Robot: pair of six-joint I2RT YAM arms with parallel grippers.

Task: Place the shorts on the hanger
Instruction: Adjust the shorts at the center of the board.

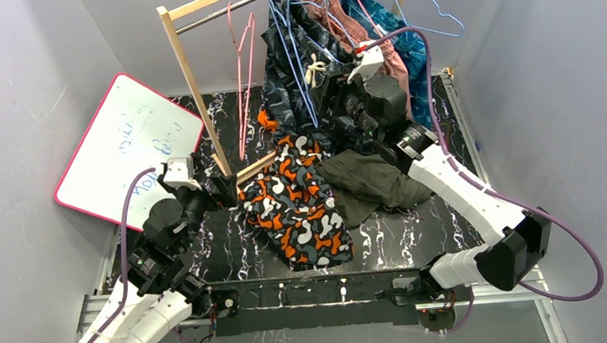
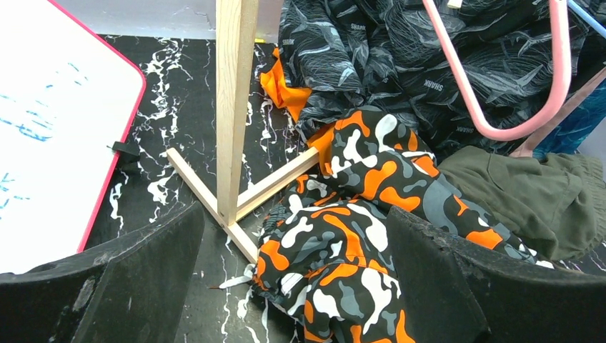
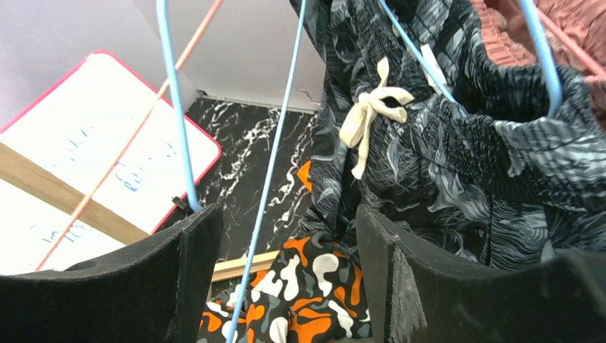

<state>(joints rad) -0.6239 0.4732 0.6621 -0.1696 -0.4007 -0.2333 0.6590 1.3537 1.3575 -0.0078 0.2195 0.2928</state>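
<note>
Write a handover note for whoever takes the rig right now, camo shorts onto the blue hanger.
Left gripper: open, empty, raised, to the left of the shorts.
Right gripper: open, raised at the rack, a wire of the hanger between its fingers in the wrist view, unclamped.
Shorts: crumpled on the table against the rack's foot; hanger hangs on the rack.
Done: nothing. Left: grasp the shorts, lift, put them on the hanger.
</note>
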